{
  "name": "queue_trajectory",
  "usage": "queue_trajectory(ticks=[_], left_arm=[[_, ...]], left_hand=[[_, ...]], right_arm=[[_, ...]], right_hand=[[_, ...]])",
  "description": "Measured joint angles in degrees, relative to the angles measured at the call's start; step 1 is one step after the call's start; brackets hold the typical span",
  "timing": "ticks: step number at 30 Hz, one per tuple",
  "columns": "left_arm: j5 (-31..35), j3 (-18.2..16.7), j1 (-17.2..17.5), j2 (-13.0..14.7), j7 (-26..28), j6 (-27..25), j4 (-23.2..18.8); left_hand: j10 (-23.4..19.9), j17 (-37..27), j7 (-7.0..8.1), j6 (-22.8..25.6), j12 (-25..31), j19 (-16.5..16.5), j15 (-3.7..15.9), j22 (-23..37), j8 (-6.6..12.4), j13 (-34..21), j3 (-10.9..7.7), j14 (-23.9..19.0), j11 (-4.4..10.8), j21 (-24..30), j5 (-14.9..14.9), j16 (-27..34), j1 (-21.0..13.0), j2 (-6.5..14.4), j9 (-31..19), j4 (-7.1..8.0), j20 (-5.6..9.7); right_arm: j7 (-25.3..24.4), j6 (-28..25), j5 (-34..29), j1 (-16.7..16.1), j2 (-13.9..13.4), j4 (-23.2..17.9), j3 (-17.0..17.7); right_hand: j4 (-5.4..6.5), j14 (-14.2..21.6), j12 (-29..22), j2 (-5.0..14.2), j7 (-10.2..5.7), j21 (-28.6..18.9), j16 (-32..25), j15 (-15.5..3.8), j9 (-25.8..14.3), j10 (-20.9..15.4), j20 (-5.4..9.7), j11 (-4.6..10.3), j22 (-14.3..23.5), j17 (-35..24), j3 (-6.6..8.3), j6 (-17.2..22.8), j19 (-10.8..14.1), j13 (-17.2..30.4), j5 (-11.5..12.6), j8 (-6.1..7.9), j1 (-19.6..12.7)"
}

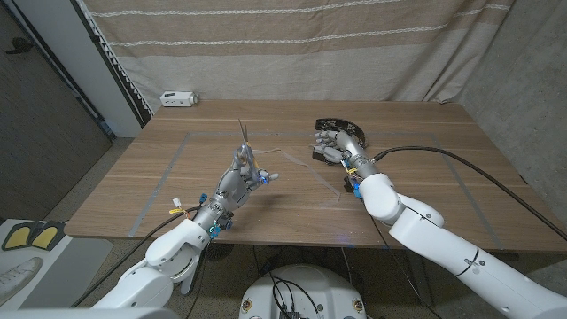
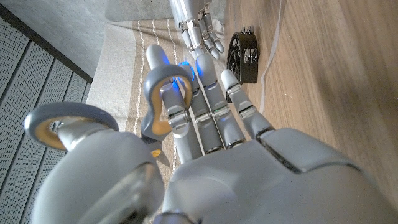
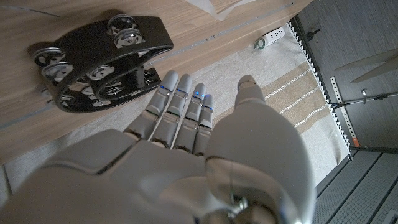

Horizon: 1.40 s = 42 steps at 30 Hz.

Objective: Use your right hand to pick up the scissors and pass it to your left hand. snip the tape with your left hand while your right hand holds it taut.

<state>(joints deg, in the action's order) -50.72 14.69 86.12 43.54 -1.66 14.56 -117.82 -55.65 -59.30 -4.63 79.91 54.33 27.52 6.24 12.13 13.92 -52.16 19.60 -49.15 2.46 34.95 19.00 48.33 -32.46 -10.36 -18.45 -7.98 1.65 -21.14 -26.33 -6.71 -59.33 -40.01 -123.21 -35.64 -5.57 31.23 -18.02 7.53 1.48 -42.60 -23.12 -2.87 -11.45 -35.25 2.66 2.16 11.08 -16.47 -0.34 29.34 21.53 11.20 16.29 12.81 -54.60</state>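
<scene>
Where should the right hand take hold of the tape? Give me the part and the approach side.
Probably the loose stretch of the tape, just clear of the black crescent object. It is a thin strip on the wood, so the right hand should come down from above and pinch across its width, leaving the span toward the scissors free.

The scissors [image 1: 244, 149], grey-handled with yellow inside the loops, are held almost level above the wooden table, slim blades pointing forward and handles back. A thin strip of clear tape [image 1: 297, 152] runs across the tabletop just beside them.
</scene>
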Motion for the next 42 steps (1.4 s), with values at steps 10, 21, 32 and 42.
queue_trajectory(ticks=[10,21,32,42], left_arm=[[0.34,-0.08,0.55,-0.02,0.64,0.39,-0.34],[0.49,-0.17,0.76,-0.01,0.87,0.56,-0.46],[0.50,0.12,0.69,-0.25,0.97,0.58,-0.47],[0.66,0.54,0.27,-0.51,1.05,0.71,-0.13]], left_hand=[[0.00,-0.52,0.00,0.00,0.00,0.00,0.00,0.29,0.00,-0.82,0.00,0.00,0.00,-0.21,0.29,0.26,0.00,0.00,-0.05,0.00,0.00],[0.01,-0.38,0.00,-0.01,0.00,0.00,0.00,0.29,-0.39,-0.49,0.00,0.01,0.00,-0.42,0.51,0.26,-0.31,0.31,-0.04,0.00,0.00],[0.13,-0.37,0.00,-0.01,0.00,-0.01,0.00,0.28,-0.39,-0.62,0.18,0.01,0.12,-0.86,0.78,0.26,-0.31,0.31,-0.04,0.18,0.00],[0.22,-0.11,0.00,-0.01,0.01,-0.01,-0.01,0.46,-0.39,-0.34,0.18,0.01,0.21,-1.08,0.79,0.26,-0.31,0.31,-0.03,0.18,0.00]], right_arm=[[0.21,-2.54,-2.68,1.07,0.28,0.74,-1.94],[0.71,-6.36,-5.24,2.16,0.80,0.75,-3.71],[1.67,-8.96,-6.59,3.40,1.25,0.76,-5.21],[3.30,-11.59,-7.55,5.22,1.70,1.50,-7.05]], right_hand=[[0.22,-0.01,-0.23,0.09,-0.78,0.00,-0.66,0.00,-0.01,-0.49,0.00,0.29,-0.01,-0.91,-0.22,0.77,0.00,0.00,-0.44,0.28,0.55],[0.38,0.90,-0.23,-0.83,-1.31,-0.44,-1.72,0.09,-0.01,-0.79,-0.32,0.60,0.27,-2.14,-0.83,0.84,0.29,0.15,-0.44,0.28,1.46],[0.17,-0.97,-0.16,-0.88,-1.28,-0.44,-2.08,0.10,-0.01,-0.44,-0.72,0.26,0.26,-3.36,-1.04,0.42,-0.96,0.15,-0.15,0.28,1.52],[0.17,-1.58,0.05,-0.88,-0.97,-0.43,-2.17,0.10,-0.01,0.07,-1.04,0.19,0.25,-4.15,-1.04,0.11,-1.28,0.14,-0.15,-0.21,1.51]])
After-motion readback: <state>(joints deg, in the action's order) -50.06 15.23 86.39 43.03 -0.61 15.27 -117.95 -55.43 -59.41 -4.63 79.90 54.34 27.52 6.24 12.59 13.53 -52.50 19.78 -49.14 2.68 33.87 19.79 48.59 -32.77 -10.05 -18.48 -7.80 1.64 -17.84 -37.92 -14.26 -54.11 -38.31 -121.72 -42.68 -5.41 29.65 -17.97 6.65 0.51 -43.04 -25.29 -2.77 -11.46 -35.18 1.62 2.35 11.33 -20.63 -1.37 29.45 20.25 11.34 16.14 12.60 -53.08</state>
